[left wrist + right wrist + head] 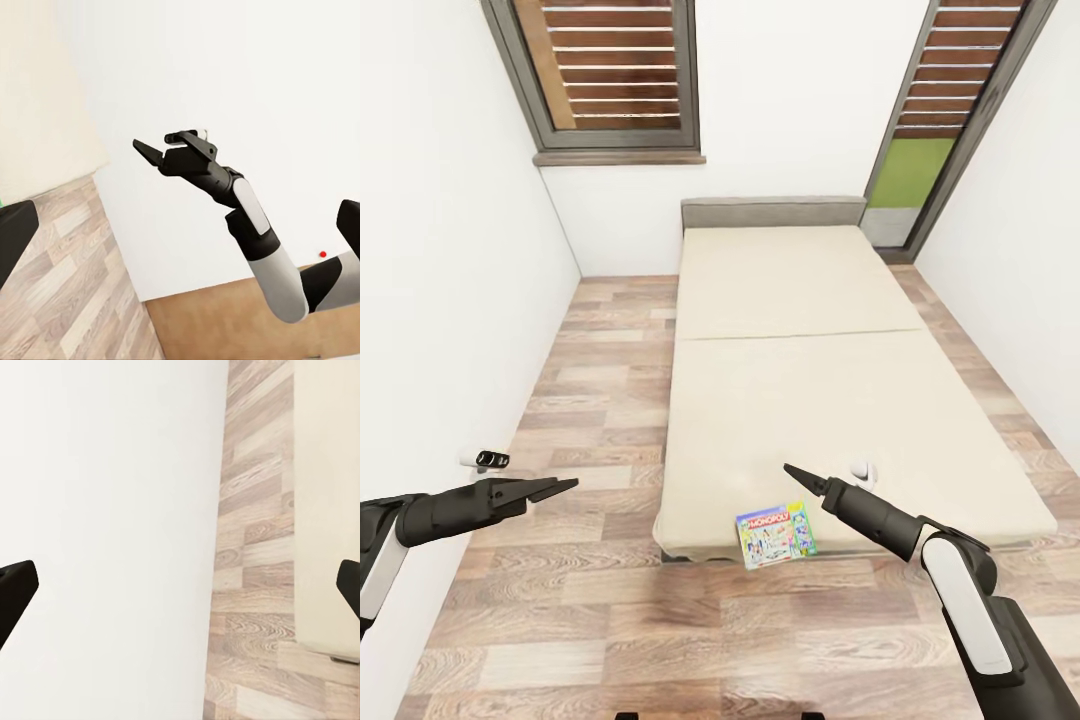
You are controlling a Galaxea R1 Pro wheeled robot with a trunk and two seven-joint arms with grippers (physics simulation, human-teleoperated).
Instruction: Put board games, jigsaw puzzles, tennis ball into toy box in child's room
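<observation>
Wood-plank floor (pixel 590 400), bed (pixel 810 400) ahead; Monopoly board game (pixel 776 534) on its near edge. I see both grippers released: left gripper (pixel 555 488), right gripper (pixel 800 477).

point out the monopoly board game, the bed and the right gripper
green-and-white Monopoly board game box (pixel 776 535), head view, middle of its printed lid
long beige bed (pixel 800 340), head view, bare mattress top near the seam
black right gripper (pixel 796 474), head view, at the tips of its fingers

Right pincer (pixel 161 150) parted, white wall (pixel 225 67), plank floor (pixel 60 270)
</observation>
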